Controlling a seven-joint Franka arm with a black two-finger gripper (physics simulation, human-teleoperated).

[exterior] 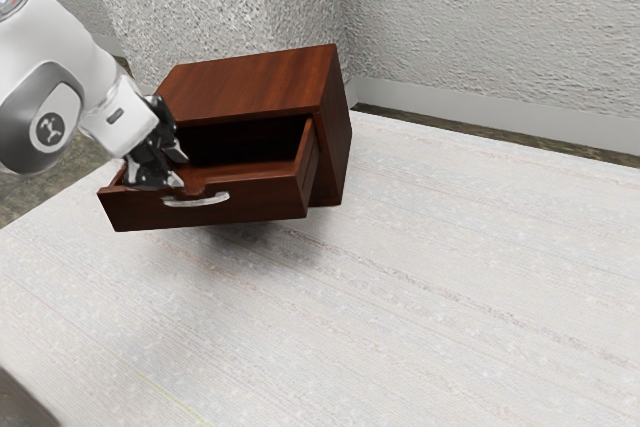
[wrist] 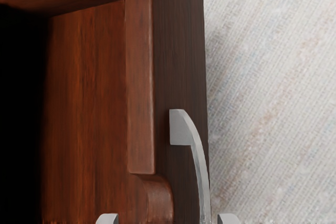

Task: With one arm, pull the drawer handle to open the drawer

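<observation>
Status: drawer (exterior: 262,199) sits well out of the cabinet (exterior: 260,82), roughly half its depth by my read, with the dark cavity exposed behind the front panel and the drawer side visible on the exterior view's right. The cabinet stands on the pale table (exterior: 450,277) near the back wall, and the drawer front overhangs toward the exterior view's left. Gripper (exterior: 160,175) is down on the top edge of the drawer front, at the end of the silver handle (exterior: 196,200) nearer the arm. From the hand's camera, the curved handle bar runs along the outer face of the front panel, just under the hand. Can't tell whether the hand is actually clamped on the handle or front edge, or only hooked against it; the exterior view gives a dark clump there with no clear gap. My call on progress: opening is largely done and the drawer counts as open. What's left, if anything, is a bit more pull to reach full travel. Can't see the rail stops, so remaining travel is unknown.
</observation>
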